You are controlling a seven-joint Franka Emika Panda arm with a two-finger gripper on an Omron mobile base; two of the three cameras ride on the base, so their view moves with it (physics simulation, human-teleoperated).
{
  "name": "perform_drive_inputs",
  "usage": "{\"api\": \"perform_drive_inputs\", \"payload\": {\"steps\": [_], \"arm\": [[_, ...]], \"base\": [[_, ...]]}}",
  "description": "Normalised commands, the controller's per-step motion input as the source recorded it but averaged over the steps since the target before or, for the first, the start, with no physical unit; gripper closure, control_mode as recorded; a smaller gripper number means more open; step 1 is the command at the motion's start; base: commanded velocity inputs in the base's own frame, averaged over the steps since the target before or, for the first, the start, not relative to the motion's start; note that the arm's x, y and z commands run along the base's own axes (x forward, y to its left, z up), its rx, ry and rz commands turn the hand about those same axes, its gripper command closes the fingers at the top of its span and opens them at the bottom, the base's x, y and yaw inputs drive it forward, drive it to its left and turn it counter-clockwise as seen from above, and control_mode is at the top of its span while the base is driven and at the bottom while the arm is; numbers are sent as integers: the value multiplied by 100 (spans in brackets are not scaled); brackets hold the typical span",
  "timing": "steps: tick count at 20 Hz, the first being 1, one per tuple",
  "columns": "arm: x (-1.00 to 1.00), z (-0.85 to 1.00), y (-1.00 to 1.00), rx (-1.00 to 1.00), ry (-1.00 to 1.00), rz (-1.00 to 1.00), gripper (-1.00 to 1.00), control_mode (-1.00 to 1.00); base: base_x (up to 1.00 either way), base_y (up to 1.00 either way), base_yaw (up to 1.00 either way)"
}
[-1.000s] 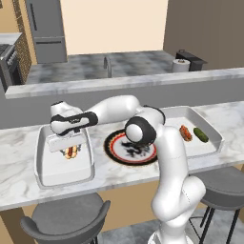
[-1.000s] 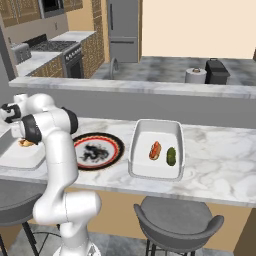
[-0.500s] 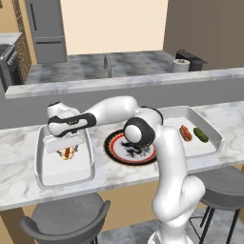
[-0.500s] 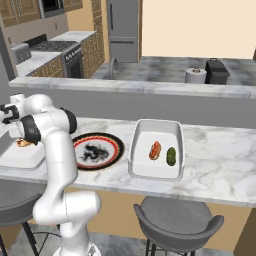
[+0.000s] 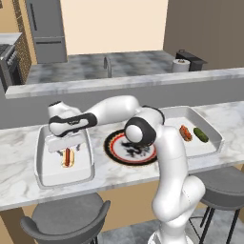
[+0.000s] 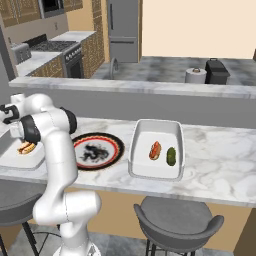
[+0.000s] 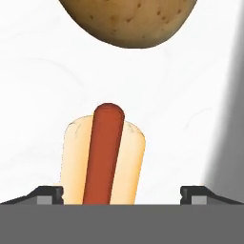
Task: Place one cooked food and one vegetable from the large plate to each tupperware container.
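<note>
Hot dog (image 7: 104, 155) lay on the floor of the left tupperware container (image 5: 43, 172), a potato (image 7: 129, 21) just beyond it in the hand view; both sat in that tray. Hand (image 7: 121, 193) stood released directly above the hot dog, fingers wide on either side and gripping nothing. Right container (image 6: 141, 167) already held a hot dog and a green vegetable. Large plate (image 6: 116, 145) on the surface looked bare; task judged essentially complete.

Marble counter (image 5: 19, 178); large plate (image 5: 114, 151) between two tupperware containers (image 5: 45, 174) (image 5: 217, 138).
</note>
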Motion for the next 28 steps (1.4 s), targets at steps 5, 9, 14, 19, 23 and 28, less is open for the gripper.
{"api": "perform_drive_inputs", "payload": {"steps": [5,9,14,19,23,28], "arm": [[0,12,-17,0,0,0,-100,-100],[-16,76,-22,0,-6,0,-100,-100],[-49,100,-5,0,-16,3,-100,-100],[-66,33,-84,0,-23,1,-100,-100],[-61,7,-100,2,-17,0,-100,-100],[-16,34,-97,1,-3,0,-100,-100]], "base": [[0,0,0],[0,0,0],[0,0,0],[0,0,0],[0,0,0],[0,0,0]]}}
